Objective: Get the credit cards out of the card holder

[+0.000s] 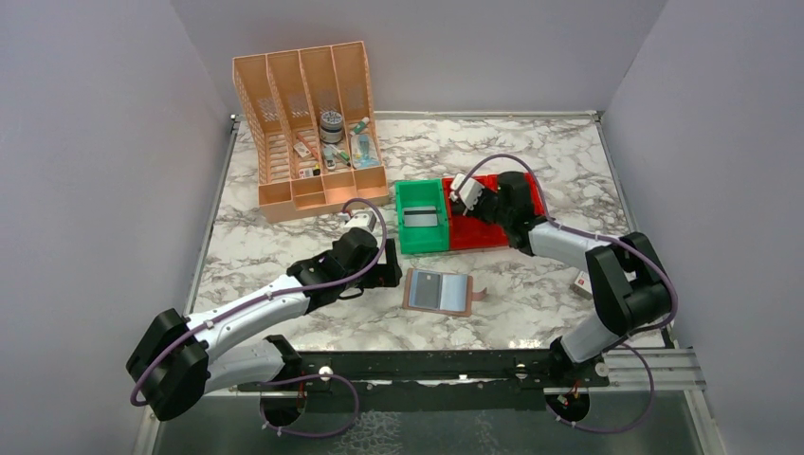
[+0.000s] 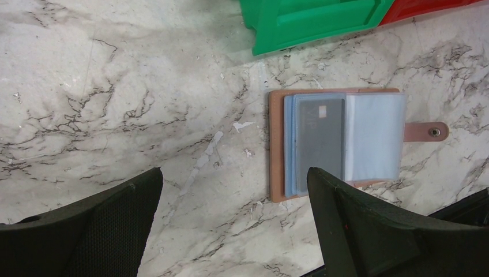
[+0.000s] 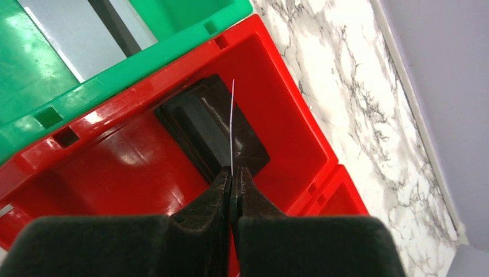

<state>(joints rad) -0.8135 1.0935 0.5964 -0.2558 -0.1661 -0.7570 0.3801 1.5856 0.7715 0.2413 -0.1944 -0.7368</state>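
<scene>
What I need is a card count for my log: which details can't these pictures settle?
Right wrist view: the held card in the right tool is edge-on, face unseen.
Right wrist view: the dark cards in the red bin overlap; number unclear.
Left wrist view: the card holder sleeves overlap under the grey card; more cards cannot be told.
Top view: the right arm partly covers the red bin's contents.

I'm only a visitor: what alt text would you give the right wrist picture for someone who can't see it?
The right gripper is shut on a thin card, seen edge-on, held over a red bin where a stack of dark cards lies. A green bin sits beside the red one on a marbled table.
</scene>
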